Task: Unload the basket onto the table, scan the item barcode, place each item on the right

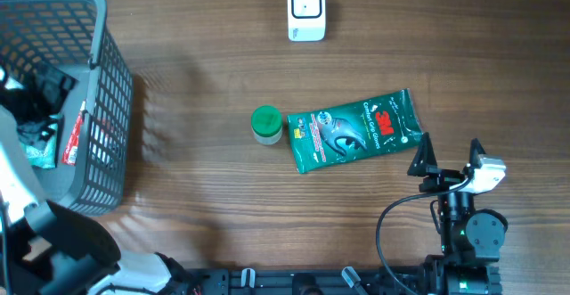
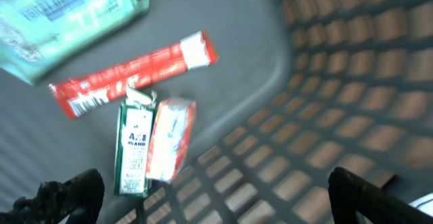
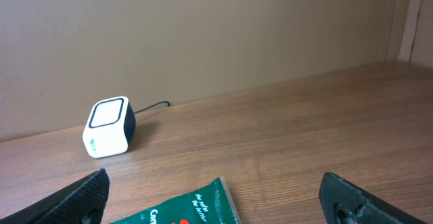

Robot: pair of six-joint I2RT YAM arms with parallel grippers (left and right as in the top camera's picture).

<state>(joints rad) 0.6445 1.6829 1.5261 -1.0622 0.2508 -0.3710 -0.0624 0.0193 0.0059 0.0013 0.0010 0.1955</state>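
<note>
The white barcode scanner (image 1: 305, 10) stands at the table's far edge; the right wrist view shows the scanner (image 3: 108, 126) facing the camera, its cable running back. A green 3M glove pack (image 1: 356, 130) lies mid-table beside a green-lidded jar (image 1: 266, 124). My right gripper (image 1: 448, 157) hovers open just right of the pack (image 3: 196, 210), nothing between its fingers. My left gripper (image 2: 216, 197) is open inside the grey basket (image 1: 107, 99), above a red tube (image 2: 135, 72), a small green box (image 2: 133, 146), a red-white box (image 2: 170, 137) and a teal pack (image 2: 61, 14). It holds nothing.
The basket's mesh wall (image 2: 338, 82) rises close to the left gripper's right finger. Bare wood tabletop (image 1: 205, 72) lies between basket and scanner. A black cable (image 1: 392, 219) loops by the right arm's base.
</note>
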